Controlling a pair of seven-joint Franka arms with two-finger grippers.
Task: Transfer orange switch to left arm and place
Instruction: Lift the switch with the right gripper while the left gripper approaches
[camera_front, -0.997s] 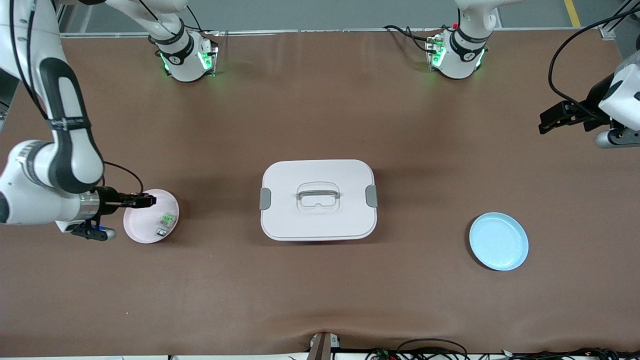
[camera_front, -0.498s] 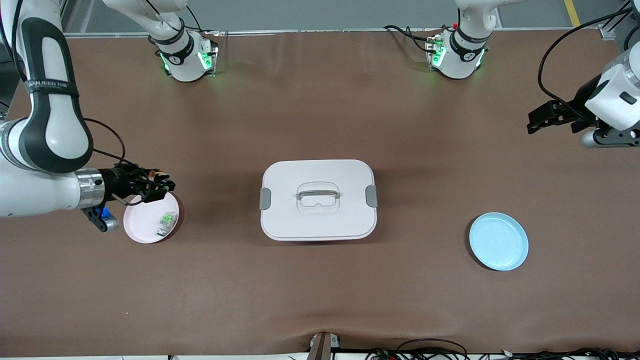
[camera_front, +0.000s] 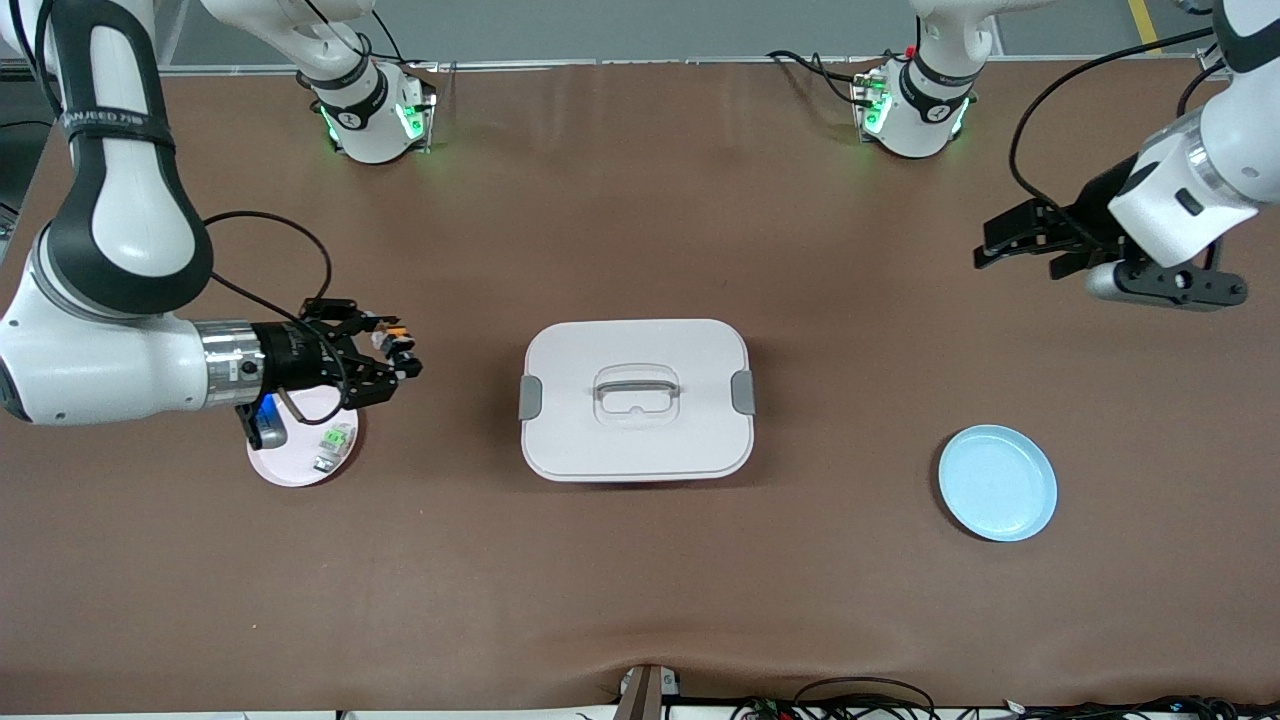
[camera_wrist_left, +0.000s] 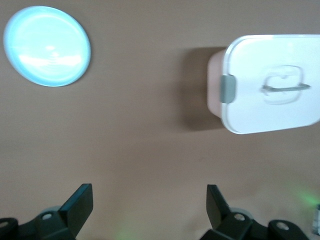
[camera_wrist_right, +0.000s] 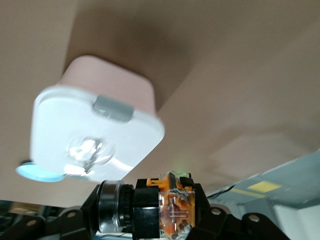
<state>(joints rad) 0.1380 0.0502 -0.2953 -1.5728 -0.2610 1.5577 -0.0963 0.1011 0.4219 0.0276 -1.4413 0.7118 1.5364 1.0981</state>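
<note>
The box (camera_front: 636, 400) sits mid-desk (camera_front: 640, 580), one plate (camera_front: 297, 462) holding a small part (camera_front: 333, 447) toward the right arm's end, another plate (camera_front: 997, 483) toward the left arm's end.

The table (camera_front: 640, 580) is plain brown. The box (camera_front: 636, 400) is white, with grey clips on its sides and a grey handle on top. One plate (camera_front: 997, 483) is light blue. The other plate (camera_front: 285, 462) is pale pink, and a small green and clear part (camera_front: 336, 440) lies on it. The switch (camera_wrist_right: 172, 210) is orange and black. The arms (camera_front: 110, 250) are shiny white with black joints.
</note>
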